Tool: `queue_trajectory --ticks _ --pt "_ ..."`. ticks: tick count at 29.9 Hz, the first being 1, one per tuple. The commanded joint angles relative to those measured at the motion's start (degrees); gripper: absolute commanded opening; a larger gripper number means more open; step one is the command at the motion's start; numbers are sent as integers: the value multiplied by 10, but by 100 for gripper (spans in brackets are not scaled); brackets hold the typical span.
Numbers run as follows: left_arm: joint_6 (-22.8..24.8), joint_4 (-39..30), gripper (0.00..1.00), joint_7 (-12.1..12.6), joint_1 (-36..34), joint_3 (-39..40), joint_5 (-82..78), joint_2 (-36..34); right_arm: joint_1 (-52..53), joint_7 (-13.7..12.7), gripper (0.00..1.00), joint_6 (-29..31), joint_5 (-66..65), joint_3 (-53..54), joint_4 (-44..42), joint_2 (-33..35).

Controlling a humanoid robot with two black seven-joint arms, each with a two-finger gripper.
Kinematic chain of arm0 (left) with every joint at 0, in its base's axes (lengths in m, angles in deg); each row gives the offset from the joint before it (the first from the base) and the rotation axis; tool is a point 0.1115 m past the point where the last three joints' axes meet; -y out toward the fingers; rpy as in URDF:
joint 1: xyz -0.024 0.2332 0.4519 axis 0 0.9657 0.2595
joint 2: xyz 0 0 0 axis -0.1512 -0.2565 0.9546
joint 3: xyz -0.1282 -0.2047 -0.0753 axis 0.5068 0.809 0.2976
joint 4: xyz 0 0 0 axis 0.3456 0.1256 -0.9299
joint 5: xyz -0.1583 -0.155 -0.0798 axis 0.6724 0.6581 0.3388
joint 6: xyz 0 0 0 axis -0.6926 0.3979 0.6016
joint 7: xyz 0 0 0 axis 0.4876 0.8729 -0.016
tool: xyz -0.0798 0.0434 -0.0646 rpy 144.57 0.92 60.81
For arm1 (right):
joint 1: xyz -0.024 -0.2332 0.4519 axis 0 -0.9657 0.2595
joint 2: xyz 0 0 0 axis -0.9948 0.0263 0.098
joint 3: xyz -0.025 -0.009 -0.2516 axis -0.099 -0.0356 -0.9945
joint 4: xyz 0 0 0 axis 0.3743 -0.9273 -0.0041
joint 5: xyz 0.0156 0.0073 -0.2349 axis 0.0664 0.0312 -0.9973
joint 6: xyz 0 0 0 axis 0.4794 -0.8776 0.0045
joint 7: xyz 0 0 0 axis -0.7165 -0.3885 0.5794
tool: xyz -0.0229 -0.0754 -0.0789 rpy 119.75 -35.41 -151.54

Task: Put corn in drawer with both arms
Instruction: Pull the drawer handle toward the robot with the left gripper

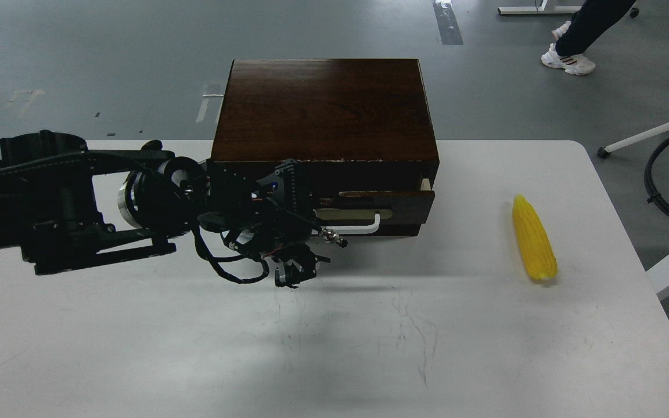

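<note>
The yellow corn [533,247] lies on the white table [369,348] at the right, tip pointing away from me. The dark brown wooden box [323,110] stands at the table's back centre. Its drawer [407,203] is pulled out a small way, with a pale strip of inner wood showing at its right end. My left gripper [313,223] is at the left end of the white bar handle [363,225], holding it; the dark wrist hides its fingers. My right gripper is out of view; only a black cable loop [659,186] shows at the right edge.
A person's legs and white shoes [567,61] are on the grey floor at the back right. A white chair base [648,136] stands just off the table's right side. Scuff marks cross the table's front middle.
</note>
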Motion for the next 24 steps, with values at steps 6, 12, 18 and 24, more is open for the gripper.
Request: queue_trajectory --ticks 6,12,18,24 --pt "0 -17 57 0 1 0 0 -4 -3 1 100 0 0 1 -20 2" --pt "0 -24 57 0 0 0 0 -4 -1 1 100 0 0 1 -20 3" --pt "0 -48 57 1 0 0 0 -14 0 0 100 0 0 0 -20 3" --pt "0 -52 57 0 0 1 0 -14 1 0 100 0 0 1 -20 2"
